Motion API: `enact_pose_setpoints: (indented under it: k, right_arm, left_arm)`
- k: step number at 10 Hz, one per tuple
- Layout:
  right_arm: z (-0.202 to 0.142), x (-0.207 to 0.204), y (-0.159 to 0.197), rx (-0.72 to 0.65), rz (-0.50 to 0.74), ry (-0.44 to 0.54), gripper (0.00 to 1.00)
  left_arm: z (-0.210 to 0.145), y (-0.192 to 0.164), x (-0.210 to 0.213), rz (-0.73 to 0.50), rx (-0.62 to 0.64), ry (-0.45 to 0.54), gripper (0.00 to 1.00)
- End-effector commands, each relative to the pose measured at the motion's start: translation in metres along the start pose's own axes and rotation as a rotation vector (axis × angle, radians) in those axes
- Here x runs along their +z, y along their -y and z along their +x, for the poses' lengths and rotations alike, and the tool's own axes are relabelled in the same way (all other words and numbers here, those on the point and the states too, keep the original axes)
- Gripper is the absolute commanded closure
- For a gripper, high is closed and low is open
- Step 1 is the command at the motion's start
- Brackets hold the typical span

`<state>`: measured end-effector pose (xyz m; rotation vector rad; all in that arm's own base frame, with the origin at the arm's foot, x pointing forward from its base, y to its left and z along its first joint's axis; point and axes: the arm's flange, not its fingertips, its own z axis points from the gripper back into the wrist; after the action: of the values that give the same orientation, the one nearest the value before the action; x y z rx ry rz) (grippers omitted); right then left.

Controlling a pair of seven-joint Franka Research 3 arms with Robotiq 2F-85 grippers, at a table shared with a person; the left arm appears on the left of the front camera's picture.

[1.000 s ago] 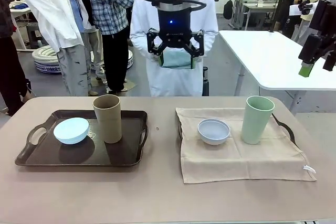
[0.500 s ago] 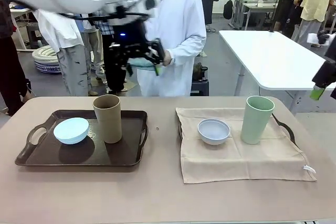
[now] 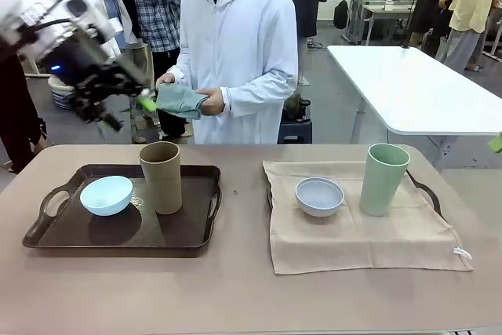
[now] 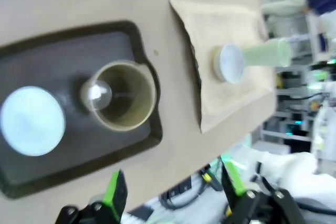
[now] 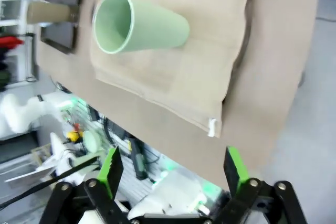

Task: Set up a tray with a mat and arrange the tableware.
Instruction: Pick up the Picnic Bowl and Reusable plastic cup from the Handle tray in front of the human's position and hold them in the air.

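With left hand (image 4: 173, 187) and right hand (image 5: 172, 169) open, empty: pinch tan tumbler (image 3: 161, 178), probably light, stiff, slick, across rim.

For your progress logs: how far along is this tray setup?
Done: beige mat covers the right tray, carrying white-grey bowl and green tumbler. In hand: a person holds a teal cloth; left gripper and right gripper open, empty. Remaining: blue bowl and tan tumbler sit matless in the dark tray.
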<state>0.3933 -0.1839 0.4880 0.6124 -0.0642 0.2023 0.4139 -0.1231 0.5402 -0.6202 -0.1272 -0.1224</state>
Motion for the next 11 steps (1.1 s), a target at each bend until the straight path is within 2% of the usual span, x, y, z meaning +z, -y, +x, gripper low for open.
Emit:
enact_pose_setpoints:
  k: [1,3,4,5,7,9,11]
  right_arm:
    - [0.0,0.007,0.019,-0.01,0.115,0.042,0.0]
    - [-0.014,0.011,0.042,-0.072,0.197,0.122,0.0]
    - [-0.02,0.012,0.054,-0.101,0.221,0.126,0.0]
    - [-0.035,0.01,0.064,-0.17,0.247,0.12,0.0]
    - [-0.062,0.018,0.09,-0.28,0.293,0.195,0.0]
    - [-0.085,0.023,0.098,-0.31,0.318,0.248,0.0]
    - [-0.094,0.029,0.1,-0.268,0.336,0.316,0.0]
  left_arm:
    - [-0.018,-0.045,0.018,-0.081,0.068,-0.013,0.05]
    - [-0.035,-0.088,0.031,-0.163,0.13,0.034,0.05]
    - [-0.045,-0.108,0.034,-0.184,0.165,0.052,0.05]
    - [-0.066,-0.125,0.045,-0.163,0.205,0.056,0.05]
    - [-0.086,-0.148,0.051,-0.162,0.211,0.08,0.05]
    - [-0.108,-0.17,0.062,-0.17,0.23,0.091,0.05]
    - [-0.12,-0.183,0.068,-0.165,0.242,0.094,0.05]
